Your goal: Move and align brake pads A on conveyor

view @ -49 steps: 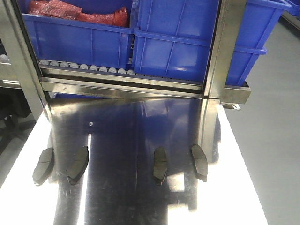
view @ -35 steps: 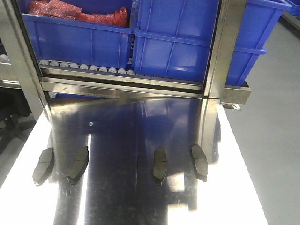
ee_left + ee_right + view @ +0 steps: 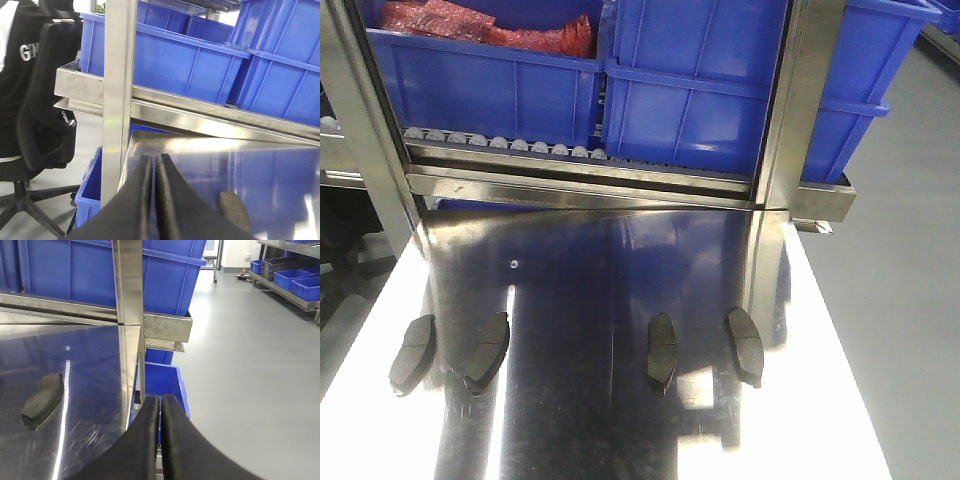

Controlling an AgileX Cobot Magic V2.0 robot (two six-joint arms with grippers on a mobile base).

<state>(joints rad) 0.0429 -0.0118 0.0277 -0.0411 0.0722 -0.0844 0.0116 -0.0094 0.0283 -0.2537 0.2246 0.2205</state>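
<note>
In the front-facing view the four brake pads A lie well apart in a loose row on the shiny steel surface (image 3: 620,260), with the far-left pad (image 3: 412,353) and left-inner pad (image 3: 487,351) on one side and the right-inner pad (image 3: 662,352) and far-right pad (image 3: 745,345) on the other, below the roller rack (image 3: 570,170) of blue bins (image 3: 690,90). In the left wrist view the left gripper (image 3: 153,200) has its jaws pressed together on nothing, one pad (image 3: 233,210) lying on the surface just to its right. In the right wrist view the right gripper (image 3: 160,440) is likewise closed and empty at the surface's edge, another pad (image 3: 42,400) resting to its left.
</note>
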